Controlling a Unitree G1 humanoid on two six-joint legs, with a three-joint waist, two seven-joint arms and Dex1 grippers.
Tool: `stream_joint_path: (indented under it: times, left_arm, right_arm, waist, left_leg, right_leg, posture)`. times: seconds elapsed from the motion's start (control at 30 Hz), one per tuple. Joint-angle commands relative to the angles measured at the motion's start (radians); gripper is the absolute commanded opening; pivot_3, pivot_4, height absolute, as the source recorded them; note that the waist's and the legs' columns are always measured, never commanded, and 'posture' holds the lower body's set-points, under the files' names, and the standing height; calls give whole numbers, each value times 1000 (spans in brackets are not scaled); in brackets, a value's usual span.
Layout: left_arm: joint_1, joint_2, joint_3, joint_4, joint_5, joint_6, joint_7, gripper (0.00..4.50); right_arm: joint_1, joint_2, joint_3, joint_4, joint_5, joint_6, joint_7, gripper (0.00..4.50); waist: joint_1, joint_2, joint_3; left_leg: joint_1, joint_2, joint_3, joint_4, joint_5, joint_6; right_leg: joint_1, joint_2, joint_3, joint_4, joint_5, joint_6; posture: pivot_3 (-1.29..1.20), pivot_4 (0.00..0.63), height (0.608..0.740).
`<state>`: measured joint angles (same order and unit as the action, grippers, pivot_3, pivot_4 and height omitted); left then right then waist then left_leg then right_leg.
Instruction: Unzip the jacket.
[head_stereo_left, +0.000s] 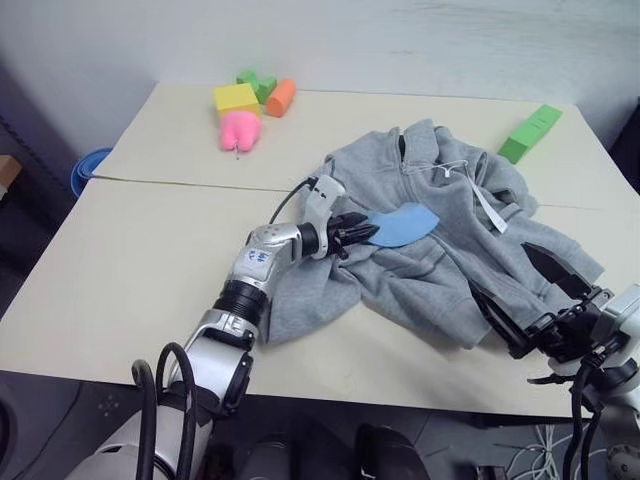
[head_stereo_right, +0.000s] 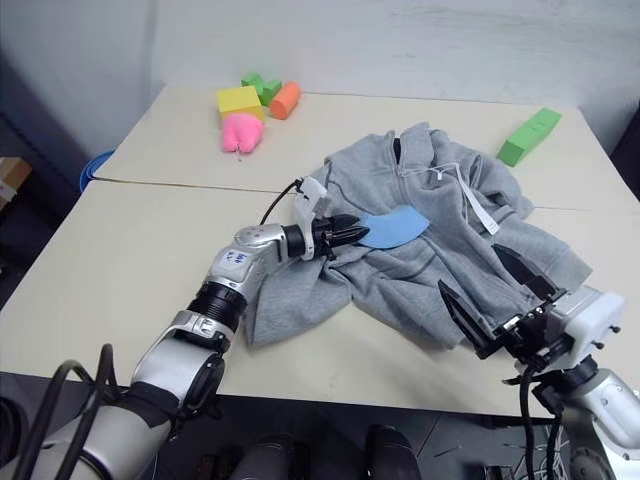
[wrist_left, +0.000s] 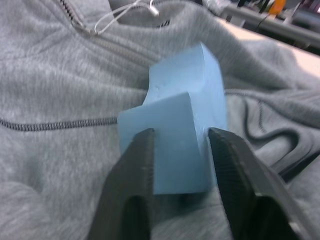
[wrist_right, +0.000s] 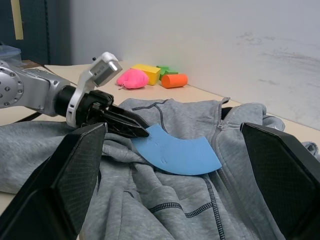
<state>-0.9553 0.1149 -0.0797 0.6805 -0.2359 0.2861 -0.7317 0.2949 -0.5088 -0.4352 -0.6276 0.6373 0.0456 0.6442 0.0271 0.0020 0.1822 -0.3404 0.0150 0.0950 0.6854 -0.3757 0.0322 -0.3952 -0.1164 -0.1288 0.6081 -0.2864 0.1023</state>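
The light grey jacket (head_stereo_left: 450, 265) lies crumpled on the right half of the table, collar toward the far side, its zip (head_stereo_left: 437, 190) closed and white drawstrings (head_stereo_left: 487, 205) trailing across the chest. A flat blue foam piece (head_stereo_left: 405, 224) rests on the jacket's front. My left gripper (head_stereo_left: 366, 232) reaches in level from the left and is partly open and opening at the near edge of that foam piece (wrist_left: 180, 130), one black finger (wrist_left: 134, 170) on each side. My right gripper (head_stereo_left: 498, 268) hovers open over the jacket's lower right hem, holding nothing.
Foam blocks sit at the table's far left: yellow (head_stereo_left: 235, 97), pink (head_stereo_left: 240, 130), green (head_stereo_left: 257, 82) and orange (head_stereo_left: 281, 97). A long green block (head_stereo_left: 530, 132) lies far right. A blue bin (head_stereo_left: 88, 168) stands beyond the table's left edge.
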Motion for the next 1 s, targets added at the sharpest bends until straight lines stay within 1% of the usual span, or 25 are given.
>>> stream_joint_path:
  times: [0.03, 0.1, 0.13, 0.17, 0.27, 0.37, 0.53, 0.67, 0.8, 0.83, 0.9, 1.0]
  left_arm:
    - [28, 35, 23, -108, -36, 13, -73, 3205]
    - [39, 48, 29, -144, -48, 24, -97, 3800]
    - [41, 48, 35, -153, -53, 25, -101, 4174]
    - [33, 44, 41, -140, -46, 5, -90, 4429]
    - [5, 26, 59, -81, -25, -55, -42, 4469]
    - [-76, -12, 78, 74, -8, -122, 0, 4469]
    - [-163, -42, 40, 256, 56, -267, -72, 4469]
    - [-210, -5, 4, 348, 124, -431, -160, 4469]
    - [-242, 32, -42, 435, 215, -597, -181, 4469]
    - [-247, 36, -66, 456, 251, -645, -176, 4469]
    - [-262, 35, -92, 495, 308, -715, -105, 4469]
    - [-283, 26, -106, 546, 348, -743, -78, 4469]
  right_arm:
    - [-1, -5, -2, -38, 8, 2, -5, 4500]
    - [-1, -8, -1, -40, 12, 10, -3, 4500]
    - [-1, -9, -1, -41, 13, 12, -3, 4500]
    - [-2, -10, -1, -43, 14, 16, -3, 4500]
    - [-8, -10, 0, -48, 17, 28, -5, 4500]
    - [-14, -15, 3, -57, 21, 41, -6, 4500]
    - [-20, -16, -1, -65, 22, 56, -8, 4500]
    - [-16, -11, -9, -76, 18, 63, -15, 4500]
    - [7, -4, -15, -82, 15, 57, -13, 4500]
    - [14, -1, -15, -86, 15, 53, -13, 4500]
    - [24, 6, -7, -92, 8, 48, -15, 4500]
    - [34, 14, -1, -99, 3, 42, -18, 4500]
  waist:
    - [-3, 0, 0]
    - [-3, 0, 0]
    - [-2, 0, 0]
    - [0, 0, 0]
    - [5, 0, 0]
    - [9, 0, 0]
    - [10, 0, 0]
    - [5, 0, 0]
    - [-1, 0, 0]
    - [0, 0, 0]
    - [2, 0, 0]
    - [8, 0, 0]
  left_leg:
    - [0, 0, 0, 0, 0, 0]
    - [0, 1, 0, 0, 0, 0]
    - [0, 1, 0, 0, 0, 0]
    - [0, 1, 0, 0, 0, 0]
    - [0, 0, -1, 1, 0, 0]
    - [-1, 0, -1, 1, 0, 0]
    - [-3, -2, -1, 1, 0, 1]
    - [-3, -3, 0, 1, 0, 0]
    - [-4, -4, 0, 1, 0, 0]
    - [-4, -3, 0, 1, 0, 0]
    - [-4, -3, 0, 1, 0, 0]
    - [-6, -3, -1, 3, 0, 1]
  right_leg:
    - [0, 0, 0, 0, 0, 0]
    - [0, 0, 0, 0, 0, 0]
    - [0, 0, 0, 0, 0, 0]
    - [0, 0, 0, 0, 0, 0]
    - [0, 0, 0, 0, 0, 0]
    - [0, 0, 0, -1, 0, 0]
    - [0, 0, -1, -2, 1, 1]
    - [-1, 1, -2, -2, 1, 1]
    - [-2, 1, -2, -2, 1, 1]
    - [-2, 1, -2, -2, 1, 1]
    - [-2, 1, -2, -2, 1, 1]
    - [-2, 0, -3, -2, 1, 1]
  posture:
    - [0, 150, 740]
    - [0, 150, 740]
    - [0, 150, 740]
    - [0, 150, 740]
    - [0, 150, 740]
    - [0, 150, 740]
    - [0, 150, 740]
    - [0, 150, 740]
    - [0, 150, 740]
    - [0, 150, 740]
    - [0, 150, 740]
    - [0, 150, 740]
